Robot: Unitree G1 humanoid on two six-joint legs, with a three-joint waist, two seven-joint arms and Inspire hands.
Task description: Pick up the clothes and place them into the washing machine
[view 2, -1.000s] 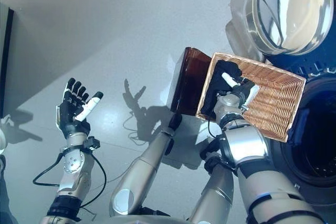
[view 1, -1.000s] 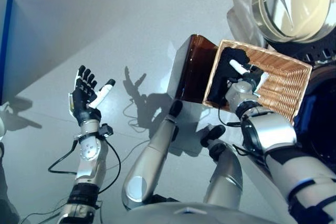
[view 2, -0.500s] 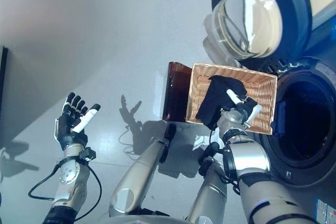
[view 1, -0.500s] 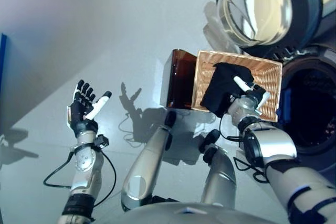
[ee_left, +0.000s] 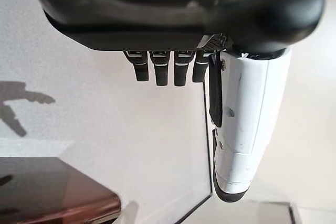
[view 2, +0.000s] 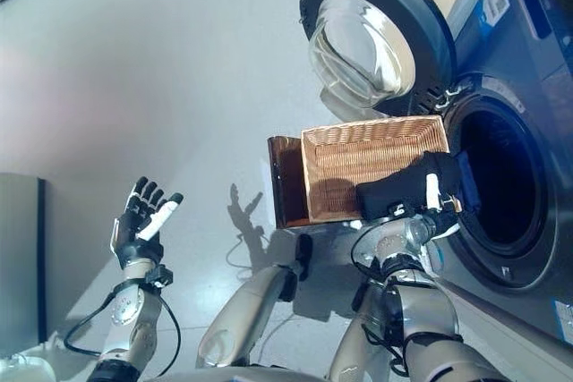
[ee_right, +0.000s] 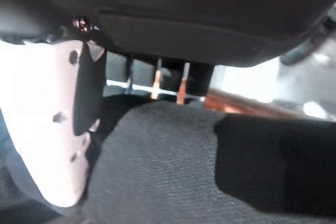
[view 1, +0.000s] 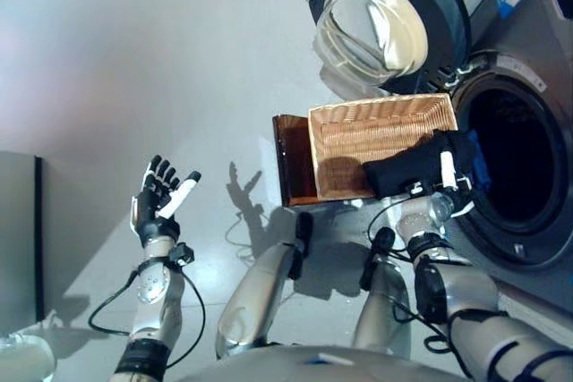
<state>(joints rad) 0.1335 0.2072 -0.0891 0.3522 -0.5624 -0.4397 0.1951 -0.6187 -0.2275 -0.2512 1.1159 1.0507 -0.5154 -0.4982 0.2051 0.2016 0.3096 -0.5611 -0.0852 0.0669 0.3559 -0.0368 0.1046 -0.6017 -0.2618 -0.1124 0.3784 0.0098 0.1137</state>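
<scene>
Black garment [view 1: 414,170] crosswise over basket [view 1: 358,136] corner

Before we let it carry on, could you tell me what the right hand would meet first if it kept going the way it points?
Probably the washing machine's open drum: the right hand, shut on the black garment, points toward it, though depth is uncertain.
</scene>
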